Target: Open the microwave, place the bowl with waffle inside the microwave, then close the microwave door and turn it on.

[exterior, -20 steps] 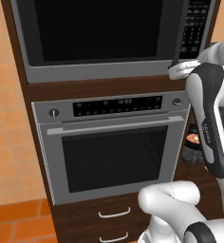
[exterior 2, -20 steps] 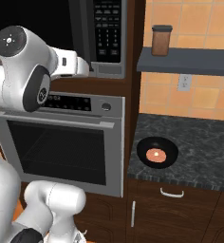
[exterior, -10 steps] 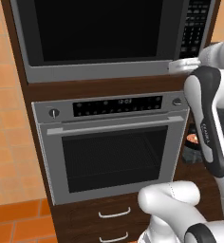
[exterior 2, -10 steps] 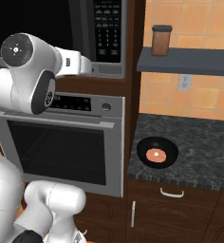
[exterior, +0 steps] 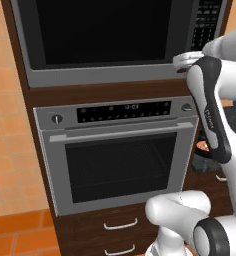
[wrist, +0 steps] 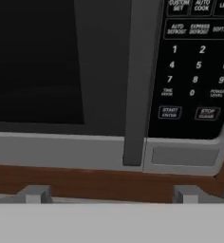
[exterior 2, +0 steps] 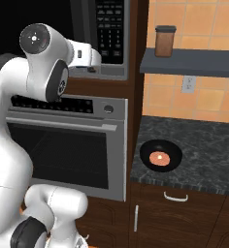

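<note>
- The tool [wrist: 110,193] is spread wide with nothing between its fingers [wrist: 35,193]; it is raised to the lower edge of the microwave [exterior: 115,40], facing it closely.
- In the hand view the two tips stand either side of the vertical grey handle [wrist: 138,85] that runs between the dark window and the keypad [wrist: 194,66]; whether they touch anything cannot be told.
- The door [exterior: 97,35] is shut, its black glass flush in the steel frame.
- The bowl [exterior 2: 160,156], waffle [exterior 2: 159,157] at its centre, sits on the dark speckled tabletop [exterior 2: 204,162] to the right of the oven [exterior 2: 70,145], well below and apart from the tool.
- The oven below the microwave is closed, its bar handle [exterior: 115,134] across the top of the mesh window.
- A brown jar [exterior 2: 164,41] stands on the shelf [exterior 2: 194,63] above the tabletop.
</note>
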